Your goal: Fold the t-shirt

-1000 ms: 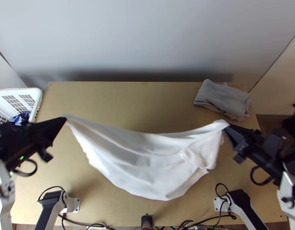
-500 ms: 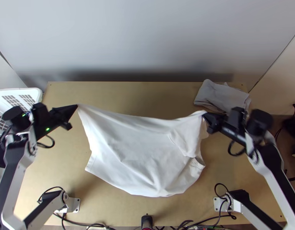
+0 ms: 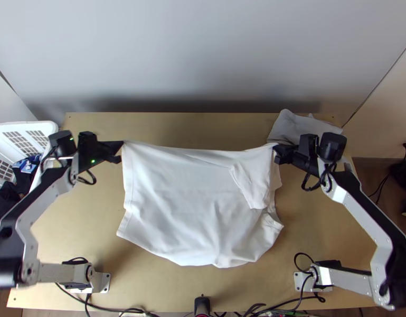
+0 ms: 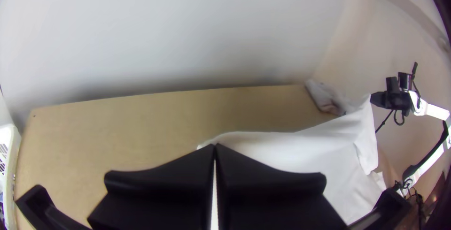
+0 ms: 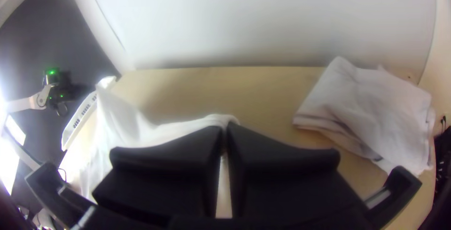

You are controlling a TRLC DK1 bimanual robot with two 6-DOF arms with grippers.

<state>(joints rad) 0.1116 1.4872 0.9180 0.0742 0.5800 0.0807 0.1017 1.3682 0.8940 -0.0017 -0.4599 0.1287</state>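
The white t-shirt is held up by its far edge between the two grippers, its lower part spread toward the table's near side. My left gripper is shut on the shirt's far left corner, my right gripper on its far right corner. A sleeve-like flap hangs near the right end. In the left wrist view, my left gripper has its fingertips together on the white cloth. In the right wrist view, the cloth runs into my right gripper, also closed.
A folded pale grey cloth lies at the table's far right, just beyond the right gripper. A white plastic basket with dark and blue items stands at the left edge. Cables run along the table's near edge.
Both grippers have travelled away from the near edge and inward, carrying the shirt's held corners. The top edge has drawn nearer the far side, and the lower part has spread on the left.
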